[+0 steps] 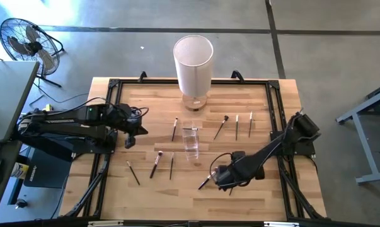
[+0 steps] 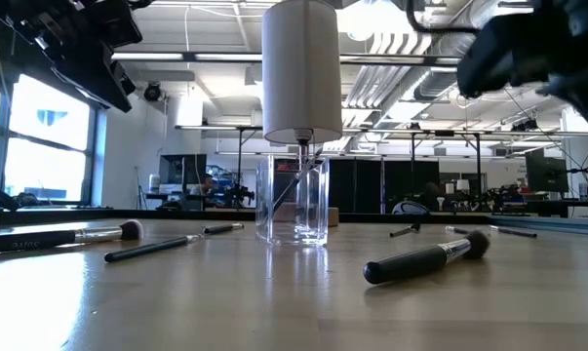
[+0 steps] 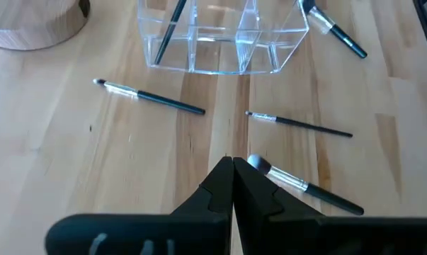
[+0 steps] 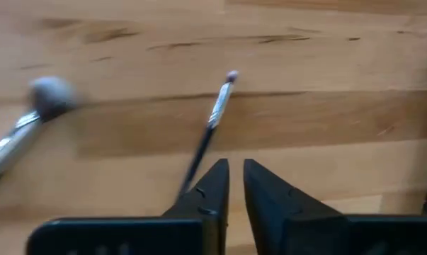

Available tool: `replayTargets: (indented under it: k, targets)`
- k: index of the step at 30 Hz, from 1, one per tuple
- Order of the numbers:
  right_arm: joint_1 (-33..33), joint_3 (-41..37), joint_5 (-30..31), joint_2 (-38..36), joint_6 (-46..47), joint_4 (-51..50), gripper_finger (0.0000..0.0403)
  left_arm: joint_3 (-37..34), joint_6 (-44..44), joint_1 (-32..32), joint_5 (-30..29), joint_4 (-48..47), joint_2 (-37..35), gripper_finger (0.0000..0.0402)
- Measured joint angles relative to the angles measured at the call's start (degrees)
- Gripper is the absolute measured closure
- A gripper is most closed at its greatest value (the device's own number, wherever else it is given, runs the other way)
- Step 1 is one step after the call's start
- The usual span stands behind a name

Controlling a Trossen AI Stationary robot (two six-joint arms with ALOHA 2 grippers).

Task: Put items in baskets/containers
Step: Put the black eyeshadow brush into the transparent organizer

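A clear compartmented container [image 1: 191,140] [image 2: 294,200] [image 3: 220,35] stands mid-table with one thin brush [image 3: 172,25] leaning inside it. Several other brushes lie flat on the wood: three right of the container [image 1: 236,126], one at its left [image 1: 174,129], three nearer [image 1: 156,164]. A thick brush [image 1: 207,180] [image 2: 425,258] lies beside my right gripper [image 1: 222,178] [image 4: 234,170]. That gripper hovers above the table, its fingers a narrow gap apart and holding nothing; a thin brush [image 4: 212,124] lies on the wood below it. My left gripper [image 1: 130,135] [image 3: 232,166] is shut and empty, raised left of the container.
A tall white cylinder [image 1: 193,63] [image 2: 301,68] on a round wooden base stands behind the container near the far edge. A black frame [image 1: 275,107] runs along the table's sides. Bare wood lies along the near edge [image 1: 190,205].
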Motion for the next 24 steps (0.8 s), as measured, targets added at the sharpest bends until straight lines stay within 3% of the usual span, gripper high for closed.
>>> replayTargets:
  k: [11,20,24]
  targets:
    - [-3.4,-12.6,0.6,-0.6,0.0,14.1,0.0285,0.0,-1.5,0.0,0.0,0.0,0.3,0.0401]
    - [-4.8,-16.9,1.3,-1.0,-0.9,18.6,0.0283,0.0,-1.9,0.0,0.0,-0.1,0.3,0.0401]
    - [-4.8,-17.7,2.5,-1.0,-1.3,19.9,0.0303,0.0,-1.9,0.0,0.0,-0.2,0.3,0.0401]
